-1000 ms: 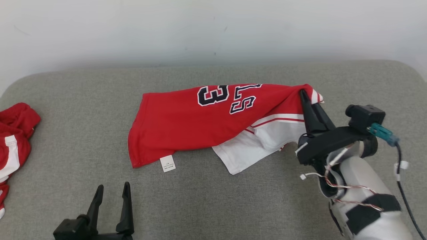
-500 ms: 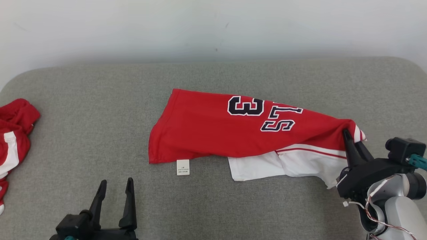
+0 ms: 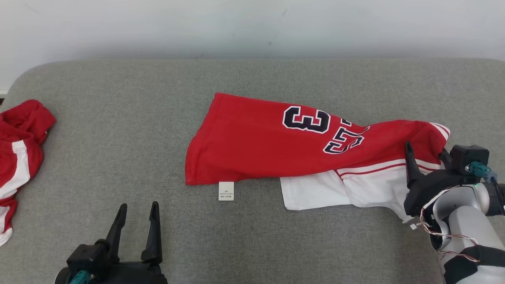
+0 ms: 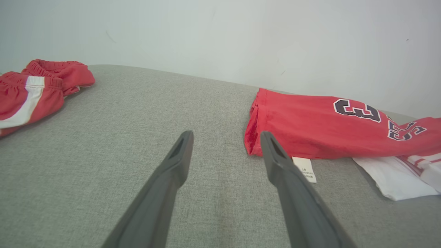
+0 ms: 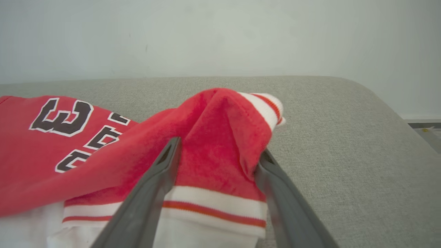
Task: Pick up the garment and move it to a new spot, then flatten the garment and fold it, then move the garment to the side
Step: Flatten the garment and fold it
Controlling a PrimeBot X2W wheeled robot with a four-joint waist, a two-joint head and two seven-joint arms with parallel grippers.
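Loosely, garment (image 3: 276, 146) inside right claw (image 3: 424, 150)

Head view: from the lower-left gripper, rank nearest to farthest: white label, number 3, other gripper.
1. White label, just right of the left gripper.
2. Number 3, up and right, on the red jersey.
3. Right gripper, far right.
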